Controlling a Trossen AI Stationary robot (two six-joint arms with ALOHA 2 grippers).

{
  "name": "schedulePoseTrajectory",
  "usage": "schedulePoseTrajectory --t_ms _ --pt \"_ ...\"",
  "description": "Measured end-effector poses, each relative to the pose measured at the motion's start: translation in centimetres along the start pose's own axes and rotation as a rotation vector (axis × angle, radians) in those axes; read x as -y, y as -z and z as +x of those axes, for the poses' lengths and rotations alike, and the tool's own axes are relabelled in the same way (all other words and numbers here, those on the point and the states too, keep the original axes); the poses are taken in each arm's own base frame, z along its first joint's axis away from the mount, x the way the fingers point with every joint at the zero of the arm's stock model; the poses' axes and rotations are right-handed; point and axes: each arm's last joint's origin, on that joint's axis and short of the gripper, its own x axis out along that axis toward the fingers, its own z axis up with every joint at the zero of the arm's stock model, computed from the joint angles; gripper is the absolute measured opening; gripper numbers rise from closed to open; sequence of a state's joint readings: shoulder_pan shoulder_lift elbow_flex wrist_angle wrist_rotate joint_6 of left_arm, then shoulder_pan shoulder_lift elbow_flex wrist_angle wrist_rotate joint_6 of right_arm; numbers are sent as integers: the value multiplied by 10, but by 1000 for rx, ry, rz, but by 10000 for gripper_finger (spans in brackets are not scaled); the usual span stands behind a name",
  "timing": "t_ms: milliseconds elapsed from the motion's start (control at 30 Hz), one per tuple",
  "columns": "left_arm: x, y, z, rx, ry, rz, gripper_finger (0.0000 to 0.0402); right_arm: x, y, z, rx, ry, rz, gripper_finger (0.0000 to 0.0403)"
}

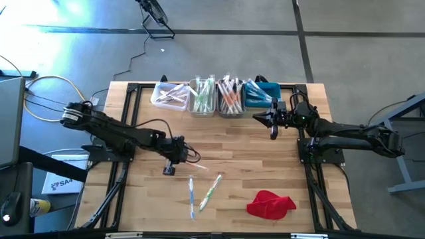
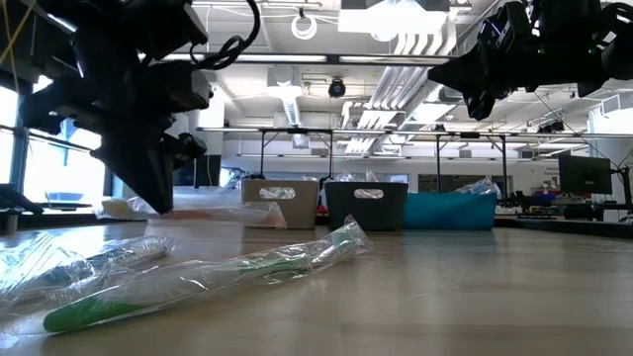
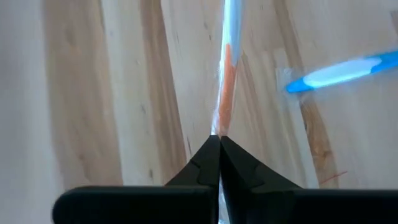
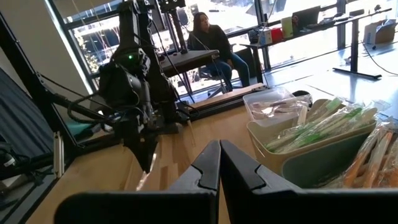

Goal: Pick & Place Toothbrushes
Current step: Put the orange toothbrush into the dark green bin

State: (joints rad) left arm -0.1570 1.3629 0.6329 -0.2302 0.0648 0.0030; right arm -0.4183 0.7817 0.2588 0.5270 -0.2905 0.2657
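Left claw point(image 3: 219, 138), frame centre-left, is clenched on an orange toothbrush point(image 3: 227, 74) for lifting off the worktop point(image 1: 252, 166). Right claw point(image 1: 273, 120), clenched and empty, waits by the bins.

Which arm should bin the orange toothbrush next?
Left, I'd say. The left gripper is already shut on the orange toothbrush over the table's middle. The right gripper is shut and empty, hovering by the row of bins, so it would need a handover.
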Motion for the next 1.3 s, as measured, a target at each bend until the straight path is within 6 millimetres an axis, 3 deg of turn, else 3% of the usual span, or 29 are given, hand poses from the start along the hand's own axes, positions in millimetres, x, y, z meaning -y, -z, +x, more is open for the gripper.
schedulePoseTrajectory --t_ms 300,500,700,1300 --pt "-5 -28 -38 32 -104 15 0 0 0 0 0 0 -8 2" --pt "-27 -38 -71 123 -168 -12 0 -1 0 0 -11 -39 -8 3" --pt "-52 -49 -97 321 -184 -20 0 -2 0 0 -20 -75 -8 3" --pt "-106 -66 -133 749 -253 -50 0 -3 -2 0 8 -79 -62 3"
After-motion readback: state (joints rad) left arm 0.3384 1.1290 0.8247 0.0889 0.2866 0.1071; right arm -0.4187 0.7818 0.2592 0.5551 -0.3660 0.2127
